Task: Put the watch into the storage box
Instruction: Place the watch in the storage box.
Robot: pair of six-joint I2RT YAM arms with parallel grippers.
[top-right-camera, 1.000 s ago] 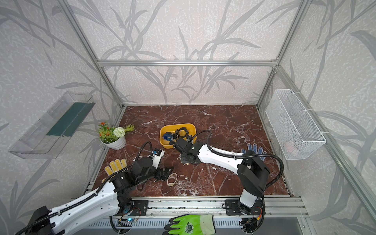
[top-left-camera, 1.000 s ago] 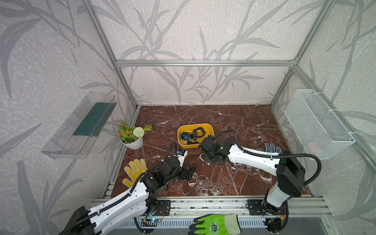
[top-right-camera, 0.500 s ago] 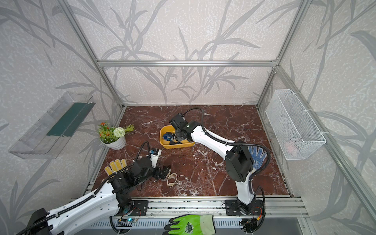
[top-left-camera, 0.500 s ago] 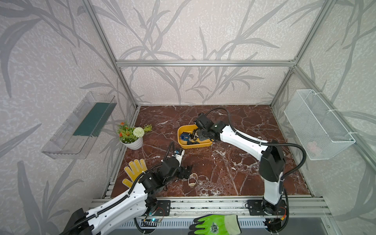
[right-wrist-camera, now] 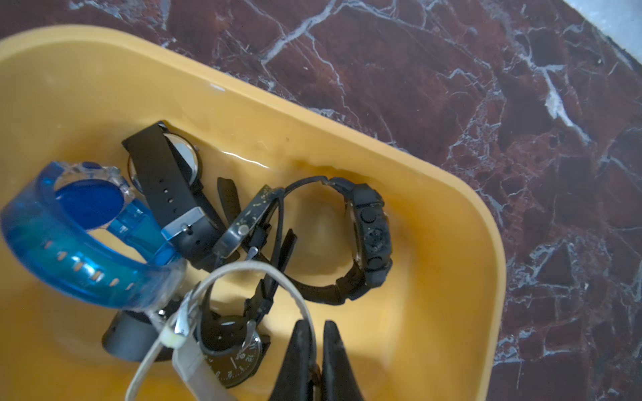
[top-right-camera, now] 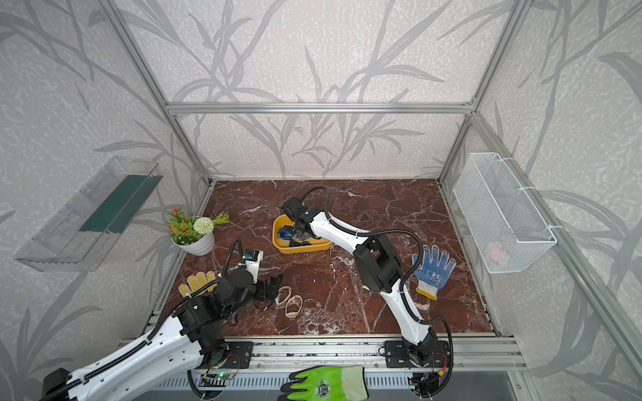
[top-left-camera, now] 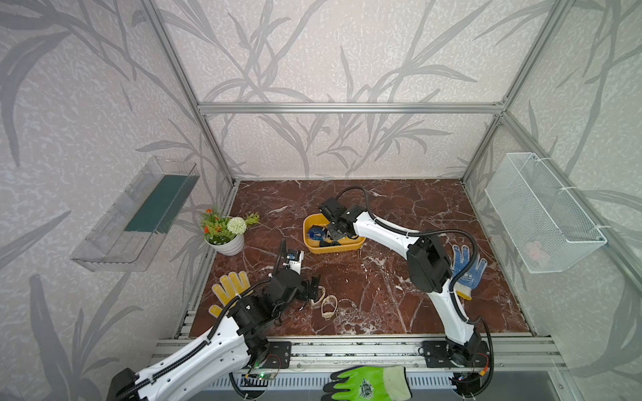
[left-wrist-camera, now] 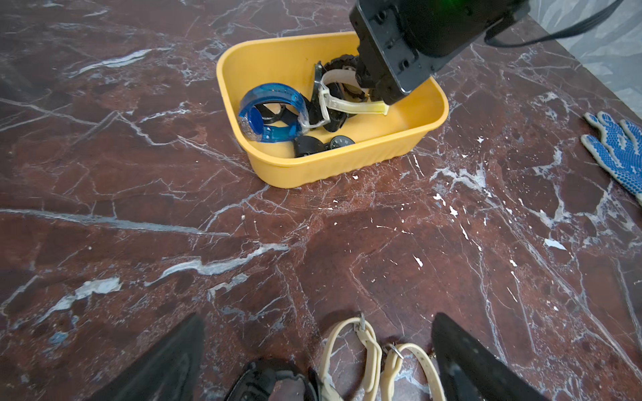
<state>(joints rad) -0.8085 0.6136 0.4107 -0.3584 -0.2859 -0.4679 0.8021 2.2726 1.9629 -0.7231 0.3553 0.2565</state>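
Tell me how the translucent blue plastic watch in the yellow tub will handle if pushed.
Translucent blue plastic watch: its band holds an open hoop, so probably springy rather than limp. It stands on edge, so a push may tip or roll it. Glossy surface looks slippery.

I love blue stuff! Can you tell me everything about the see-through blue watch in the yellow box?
The see-through blue plastic watch has a wide strap with a row of slots, closed into a loop, and a round blue face in a clear rim. It sits at one end of the shallow yellow plastic tub, resting against a black-strapped watch with a silver buckle. Nothing grips it.
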